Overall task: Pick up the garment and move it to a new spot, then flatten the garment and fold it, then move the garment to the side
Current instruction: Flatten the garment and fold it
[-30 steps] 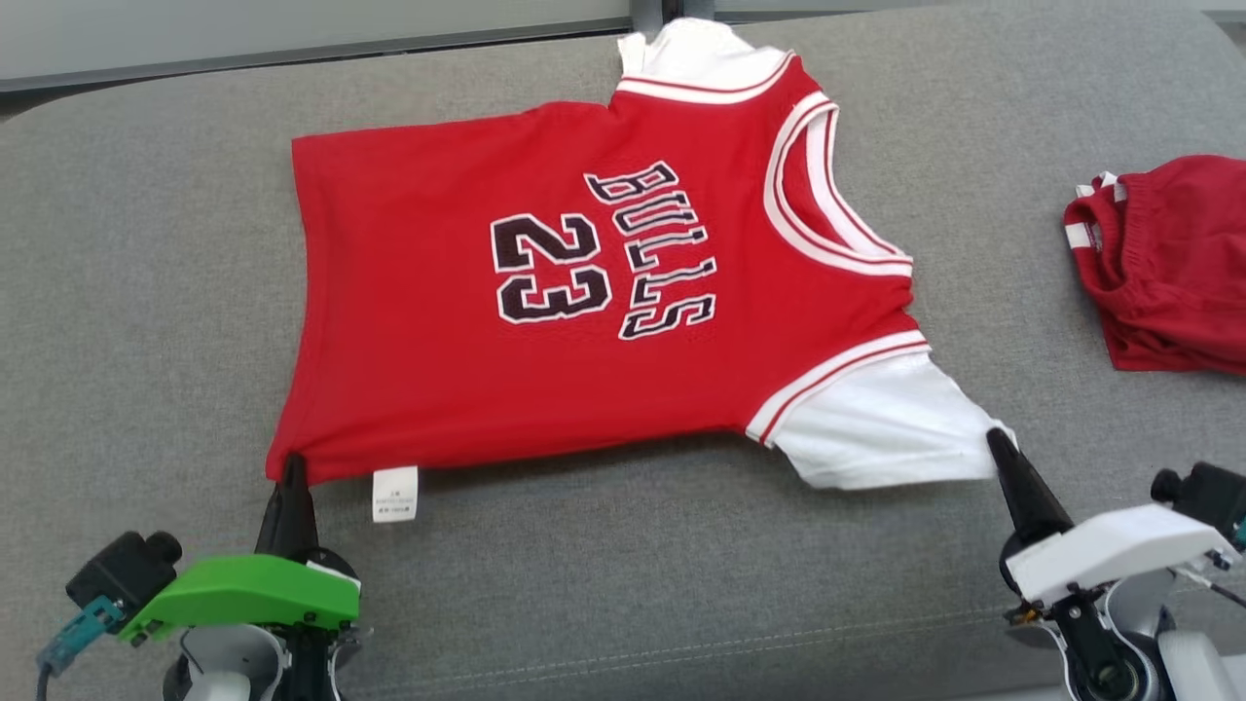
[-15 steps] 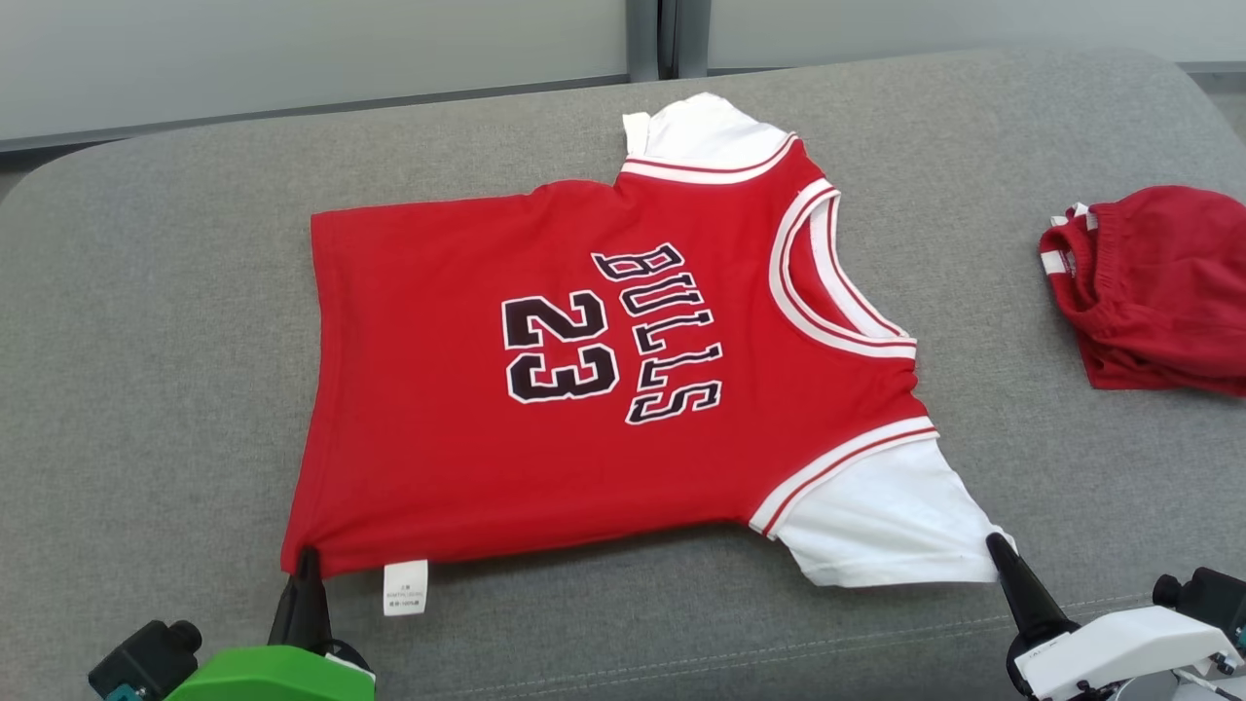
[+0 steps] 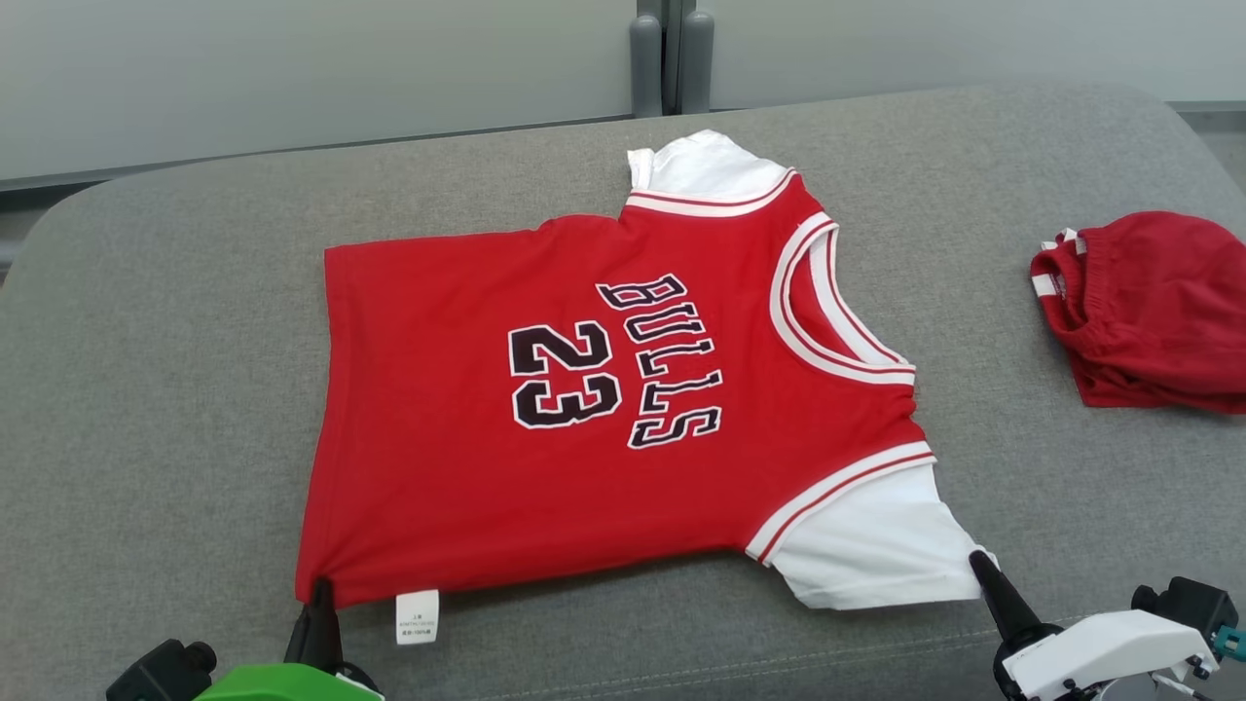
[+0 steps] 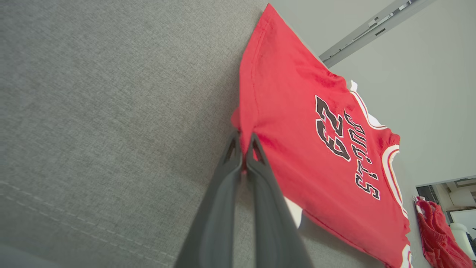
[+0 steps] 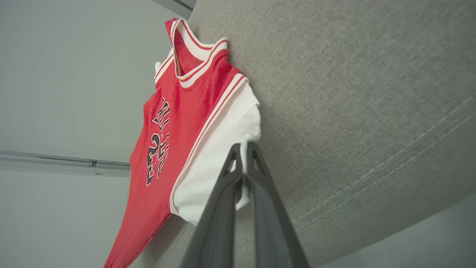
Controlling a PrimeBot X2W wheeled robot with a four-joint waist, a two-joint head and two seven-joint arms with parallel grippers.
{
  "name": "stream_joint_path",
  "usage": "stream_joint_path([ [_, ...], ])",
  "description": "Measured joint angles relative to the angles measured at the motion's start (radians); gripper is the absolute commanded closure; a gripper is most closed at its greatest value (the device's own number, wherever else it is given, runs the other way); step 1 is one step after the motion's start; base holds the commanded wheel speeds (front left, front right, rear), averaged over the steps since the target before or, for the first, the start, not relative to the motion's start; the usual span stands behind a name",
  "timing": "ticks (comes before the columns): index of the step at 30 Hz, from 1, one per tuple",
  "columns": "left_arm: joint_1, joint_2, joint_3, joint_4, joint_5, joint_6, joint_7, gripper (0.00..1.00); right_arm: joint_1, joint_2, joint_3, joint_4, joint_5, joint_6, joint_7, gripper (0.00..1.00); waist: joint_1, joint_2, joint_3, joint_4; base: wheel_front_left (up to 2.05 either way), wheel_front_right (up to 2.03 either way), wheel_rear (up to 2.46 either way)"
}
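- The garment, a red sleeved jersey, is lying flat and spread out on the gray cushion near the middle of the head view. Its neck opening is pointing to 3 o'clock and its hem to 9 o'clock.
- Black, white-edged lettering is showing on the red chest: "BULLS" with the number "23" next to it toward the hem. Both are turned so their tops are facing 3 o'clock.
- A white care label is sticking out from the near edge at the garment's 7 o'clock. Its print is too small to read.
- The left gripper is sitting at the garment's 7 o'clock. In the left wrist view its two dark fingers are pressing together, pinching the red hem corner.
- The right gripper is sitting at the garment's 4 o'clock. In the right wrist view its fingers are squeezing together on the tip of the near white sleeve.
- The far white sleeve is lying at the garment's 1 o'clock, flat on the cushion.
- A pair of red shorts with white stripes is lying bunched at 3 o'clock, well apart from the garment.
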Motion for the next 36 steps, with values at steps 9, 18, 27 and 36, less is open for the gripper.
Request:
stream_joint_path([
  [9, -0.004, 0.004, -0.007, 0.016, -0.017, 0.032, 0.057, 1.00, -0.030, 0.000, 0.011, 0.030, 0.004, 0.000, 0.012, 1.00, 0.0000, 0.0000, -0.022, 0.005, 0.00, 0.00, 0.00],
  [18, -0.015, -0.019, 0.038, -0.046, -0.113, 0.144, 0.161, 1.00, -0.073, 0.000, -0.006, 0.038, -0.014, 0.000, 0.050, 1.00, 0.0000, 0.0000, -0.031, 0.006, 0.00, 0.00, 0.00],
  [27, -0.037, -0.058, 0.078, -0.158, -0.193, 0.273, 0.239, 1.00, -0.155, 0.000, -0.038, 0.070, -0.039, 0.000, 0.118, 1.00, 0.0000, 0.0000, -0.023, 0.007, 0.00, 0.00, 0.00],
  [36, -0.103, -0.076, 0.114, -0.192, -0.227, 0.349, 0.261, 1.00, -0.293, 0.000, -0.065, 0.132, -0.076, 0.000, 0.171, 1.00, 0.0000, 0.0000, -0.004, 0.003, 0.00, 0.00, 0.00],
])
